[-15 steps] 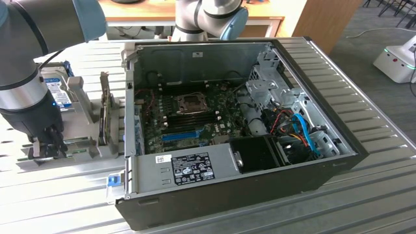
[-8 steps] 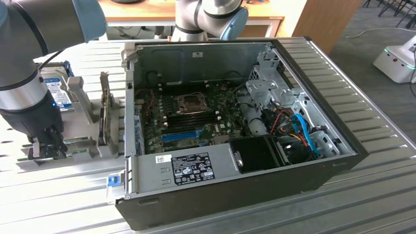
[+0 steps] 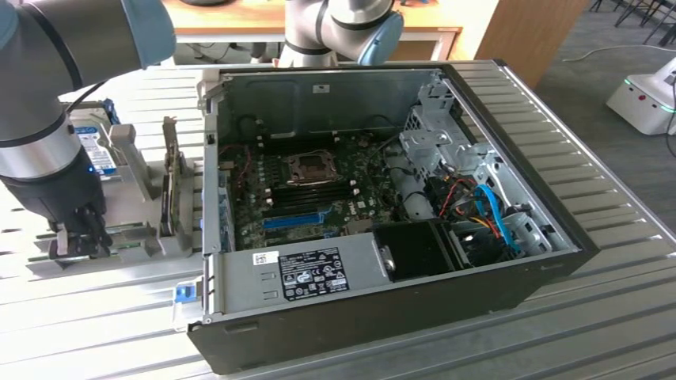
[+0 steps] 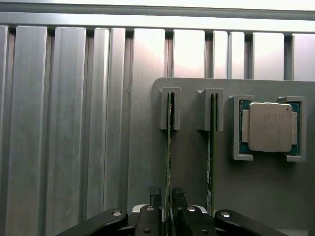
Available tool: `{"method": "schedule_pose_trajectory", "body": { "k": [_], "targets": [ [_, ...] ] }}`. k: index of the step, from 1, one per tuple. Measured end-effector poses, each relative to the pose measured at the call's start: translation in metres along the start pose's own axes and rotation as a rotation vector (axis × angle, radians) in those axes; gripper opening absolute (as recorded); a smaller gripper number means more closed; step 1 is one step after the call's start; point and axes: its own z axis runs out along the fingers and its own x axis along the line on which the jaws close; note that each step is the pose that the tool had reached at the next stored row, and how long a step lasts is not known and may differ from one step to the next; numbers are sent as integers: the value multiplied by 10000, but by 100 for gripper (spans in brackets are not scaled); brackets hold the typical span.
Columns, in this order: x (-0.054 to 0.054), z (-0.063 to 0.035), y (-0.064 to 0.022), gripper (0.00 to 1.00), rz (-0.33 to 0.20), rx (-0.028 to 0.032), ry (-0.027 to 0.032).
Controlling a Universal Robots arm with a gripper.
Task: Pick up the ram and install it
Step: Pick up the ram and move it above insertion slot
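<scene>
The ram [image 4: 169, 142] is a thin green stick standing on edge in a slotted holder on a grey parts tray [image 4: 256, 196]. My gripper [image 4: 167, 196] reaches down over the near end of the stick, with one black finger pressed against each side of it. In the exterior view the gripper [image 3: 79, 237] is low over that tray [image 3: 138, 253], to the left of the open computer case [image 3: 444, 261]. The black memory slots [image 3: 306, 192] lie on the motherboard inside the case, just above the blue slot [image 3: 290, 221].
A second green stick [image 4: 211, 147] stands in the neighbouring holder, and a processor chip [image 4: 269, 127] lies beside it. An upright card [image 3: 174, 190] stands between the gripper and the case wall, and a drive stands behind the gripper. Cables and a drive cage [image 3: 465, 166] crowd the case's right side.
</scene>
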Motion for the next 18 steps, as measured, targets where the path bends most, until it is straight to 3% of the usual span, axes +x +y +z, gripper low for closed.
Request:
{"method": "schedule_pose_trajectory", "body": {
  "k": [18],
  "targets": [
    [0, 0, 19, 24, 0, 4, 0]
  ]
}}
